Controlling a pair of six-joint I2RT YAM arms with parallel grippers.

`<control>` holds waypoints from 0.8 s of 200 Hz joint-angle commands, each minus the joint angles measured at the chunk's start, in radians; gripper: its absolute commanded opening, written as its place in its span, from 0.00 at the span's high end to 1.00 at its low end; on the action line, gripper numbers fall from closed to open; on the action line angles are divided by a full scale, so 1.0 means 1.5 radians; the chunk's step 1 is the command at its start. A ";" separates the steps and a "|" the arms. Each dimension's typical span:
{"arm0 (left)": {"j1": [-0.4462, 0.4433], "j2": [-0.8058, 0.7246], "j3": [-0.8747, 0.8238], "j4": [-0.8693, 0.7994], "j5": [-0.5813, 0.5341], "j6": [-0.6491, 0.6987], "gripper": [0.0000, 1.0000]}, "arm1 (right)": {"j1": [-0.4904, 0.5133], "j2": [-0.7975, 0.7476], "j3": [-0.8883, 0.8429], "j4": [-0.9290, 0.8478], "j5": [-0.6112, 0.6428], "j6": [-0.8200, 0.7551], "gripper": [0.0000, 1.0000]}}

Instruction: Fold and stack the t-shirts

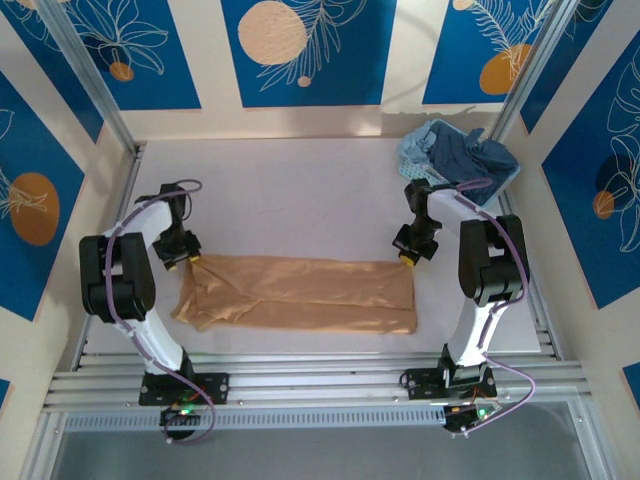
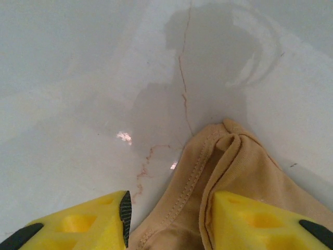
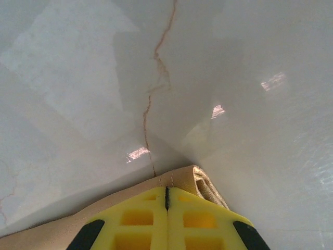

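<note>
The tan-orange t-shirt lies plain side up on the table as a long folded band between the two arms. My left gripper is at its far left corner, open, with the stitched hem bunched between the yellow fingers. At the far right corner my right gripper is shut, its tips pinching the folded hem. The dusty dark blue t-shirt sits crumpled in the basket at the back right.
The light-blue lattice basket stands in the far right corner, just behind the right arm. Metal frame rails run along the near edge. The white tabletop stretches behind the shirt.
</note>
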 commanded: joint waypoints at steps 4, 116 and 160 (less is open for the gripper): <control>-0.004 -0.053 0.033 -0.059 -0.043 -0.002 0.63 | 0.023 -0.068 0.019 -0.031 0.038 -0.007 1.00; -0.065 -0.005 0.019 -0.018 0.146 -0.117 0.87 | 0.169 -0.018 -0.002 0.021 -0.119 0.030 1.00; -0.045 0.049 0.002 -0.023 0.079 -0.061 0.88 | 0.115 0.059 0.024 -0.020 -0.106 0.036 0.98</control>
